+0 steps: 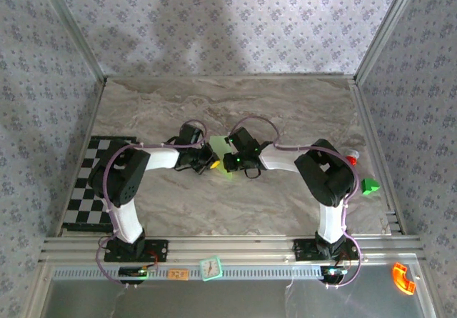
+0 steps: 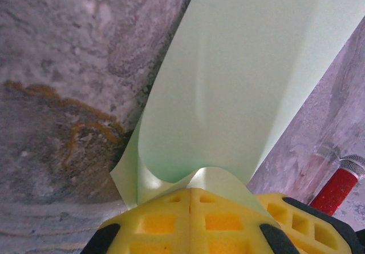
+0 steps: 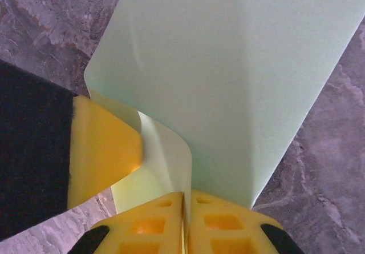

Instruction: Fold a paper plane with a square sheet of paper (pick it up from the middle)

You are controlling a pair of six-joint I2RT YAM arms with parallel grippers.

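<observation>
Marbled tabletop (image 1: 300,111), centre: left gripper (image 2: 191,192) clamped shut on, and right gripper (image 3: 183,196) opening slightly at, the curled-over edge of the pale green square sheet of paper (image 3: 228,65), close together, sheet fanning out ahead, likely pinning a fold for creasing.

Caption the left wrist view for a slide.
Left gripper shut on the curled edge of the green paper, marbled table behind.
</observation>
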